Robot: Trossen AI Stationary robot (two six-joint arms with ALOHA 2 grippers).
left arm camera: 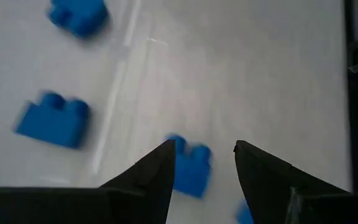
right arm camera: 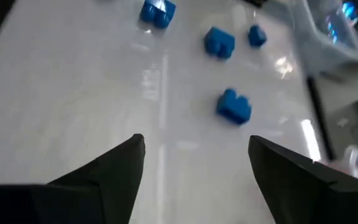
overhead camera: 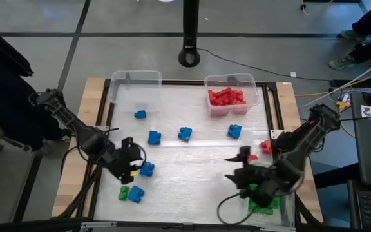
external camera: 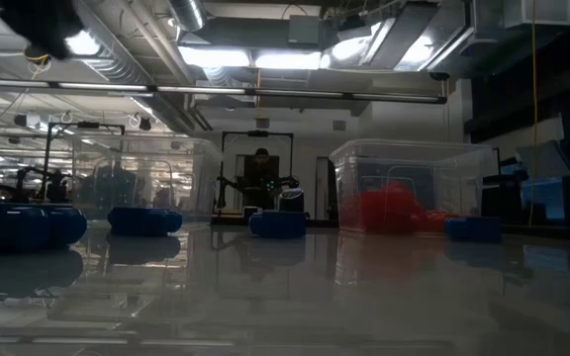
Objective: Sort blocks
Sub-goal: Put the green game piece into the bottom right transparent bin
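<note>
Blue blocks lie scattered on the white table (overhead camera: 192,167): one (overhead camera: 154,136), another (overhead camera: 185,133), a third (overhead camera: 234,131), and one (overhead camera: 140,114) just in front of an empty clear bin (overhead camera: 134,84). My left gripper (overhead camera: 134,160) stands open above the table's near left. A blue block (left arm camera: 193,168) lies on the table just beyond its fingertips (left arm camera: 204,163). My right gripper (overhead camera: 236,166) hovers open at the near right, with nothing between its fingers (right arm camera: 196,149). Red blocks (overhead camera: 227,96) fill the far right bin. Green blocks (overhead camera: 263,201) are heaped at the near right.
A blue block (overhead camera: 135,193) and a green block (overhead camera: 123,192) lie near the front left edge. A loose red block (overhead camera: 265,147) sits by the right rim. Bare table lies between the two grippers. The low view shows the red-filled bin (external camera: 404,188) and blue blocks (external camera: 277,223).
</note>
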